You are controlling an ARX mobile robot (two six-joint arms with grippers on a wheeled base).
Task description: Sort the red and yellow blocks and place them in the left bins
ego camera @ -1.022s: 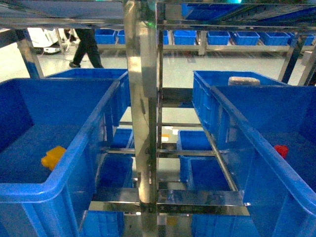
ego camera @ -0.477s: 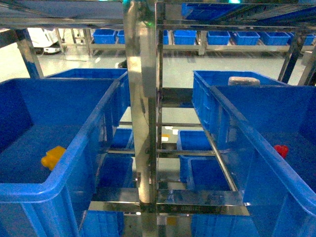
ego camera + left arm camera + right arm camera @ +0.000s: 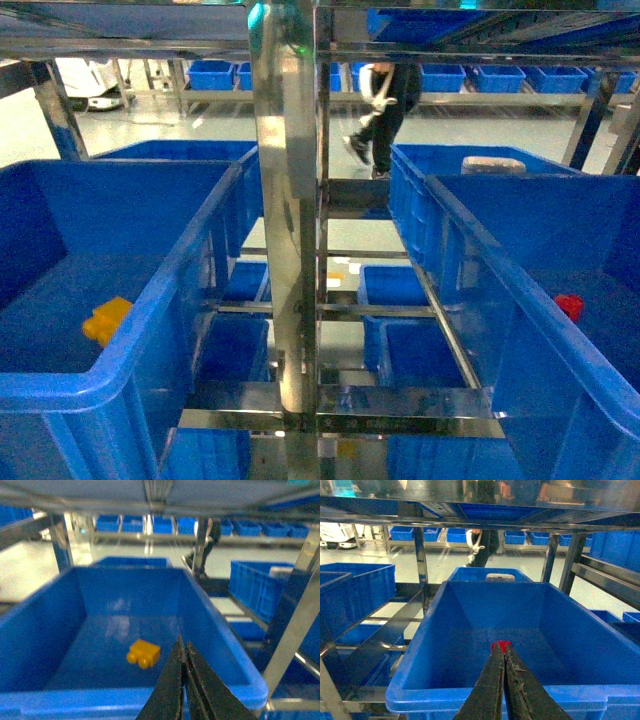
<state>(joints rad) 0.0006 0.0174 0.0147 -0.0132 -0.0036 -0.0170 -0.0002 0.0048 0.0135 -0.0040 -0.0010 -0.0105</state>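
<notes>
Currently, record no movement of any task item across the last second. Locate the yellow block (image 3: 144, 653) lying loose on the floor of the left bin (image 3: 30, 700), clear of all four walls. Locate the red block (image 3: 501, 645) on the floor of the right crate (image 3: 410, 690), well apart from the left bin, with the steel rack post (image 3: 285, 200) and open shelving between. Confirm the same position for both blocks as half a second and one second back.

Treat the only difference as background: note a passer-by (image 3: 385, 110) crossing the aisle behind the rack, absent half a second back. Disregard for sorting.

Check the left gripper (image 3: 182, 645). Read the fingers as pressed together with no gap and nothing held. Place it above the near rim of the left bin, tips pointing just right of the yellow block.

Check the right gripper (image 3: 501, 650). Read the fingers as likewise flat against each other and empty. See the tips lined up with the red block in the right wrist view. Cannot tell from that view whether touching or short of it; with the near rim of the crate directly under the fingers, judge it probably short.

Assess status as follows: yellow half apparently complete, red half not yet begun. Expect to need the right fingers spread, a descent into the right crate, a grasp on the red block, then a carry across to the left bin. Allow for slip on a small glossy part, and for the deep crate walls and the rack post along the crossing.
</notes>
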